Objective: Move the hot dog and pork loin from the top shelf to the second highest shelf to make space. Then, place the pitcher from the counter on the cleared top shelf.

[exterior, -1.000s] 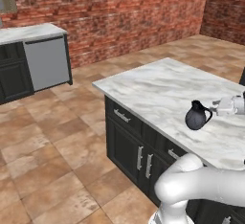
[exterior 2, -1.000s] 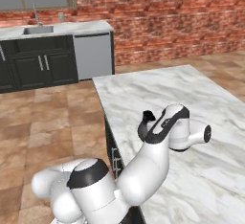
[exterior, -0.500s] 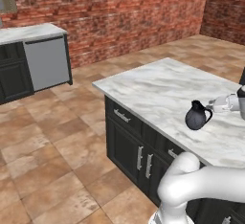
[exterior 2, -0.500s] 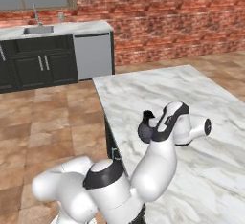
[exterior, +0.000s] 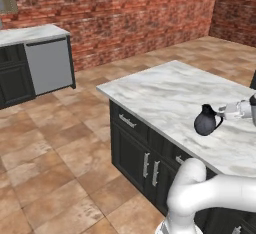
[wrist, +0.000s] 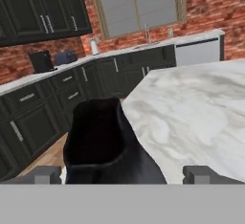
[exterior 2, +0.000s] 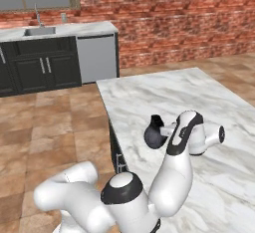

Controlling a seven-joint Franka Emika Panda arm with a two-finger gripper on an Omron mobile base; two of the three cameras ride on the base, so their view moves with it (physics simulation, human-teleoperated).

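On the marble island, dark pitcher between wide fingers, seemingly ungripped.

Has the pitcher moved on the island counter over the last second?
No. In the left base view the pitcher stands at the same spot on the marble counter, just as near its front edge, with the gripper at its handle.

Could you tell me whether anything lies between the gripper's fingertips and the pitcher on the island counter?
Nothing does. In the hand view the pitcher sits right between the open gripper, with a gap visible by the right finger. The left base view shows the gripper at the pitcher's handle, over bare marble counter.
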